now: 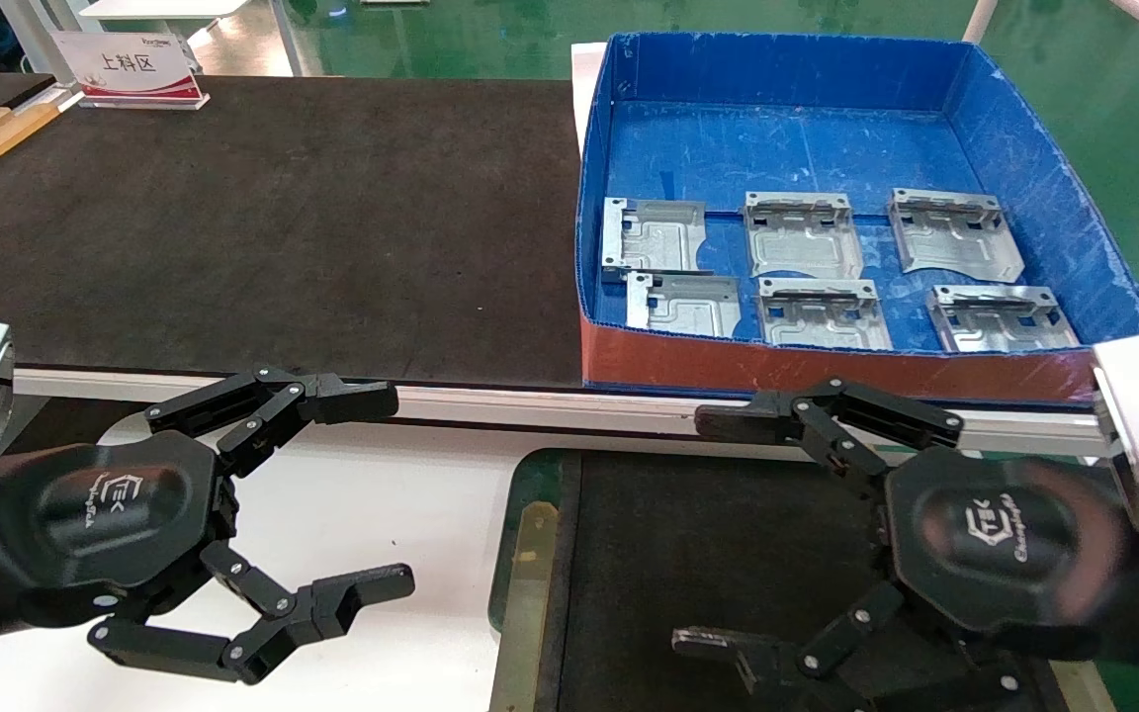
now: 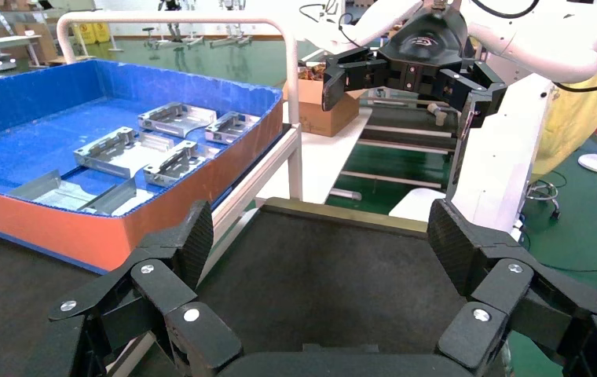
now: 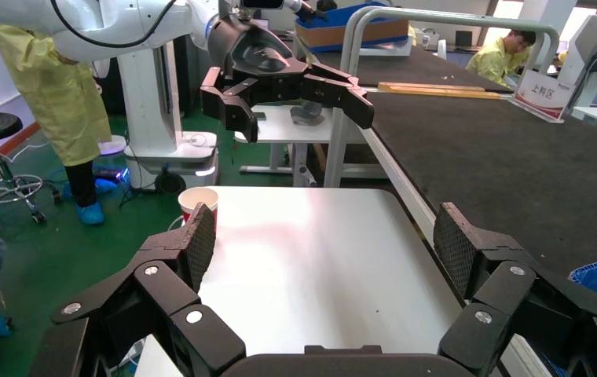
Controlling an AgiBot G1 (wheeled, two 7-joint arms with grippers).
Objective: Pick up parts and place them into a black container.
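Red-and-white paper cup (image 3: 199, 201) beside white table (image 3: 319, 267), right wrist view only.

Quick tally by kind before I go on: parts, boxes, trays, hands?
Parts in the blue box: 6
Blue box: 1
Black tray: 1, no parts seen in it
Hands, left hand and right hand, both open: 2
Total: 10
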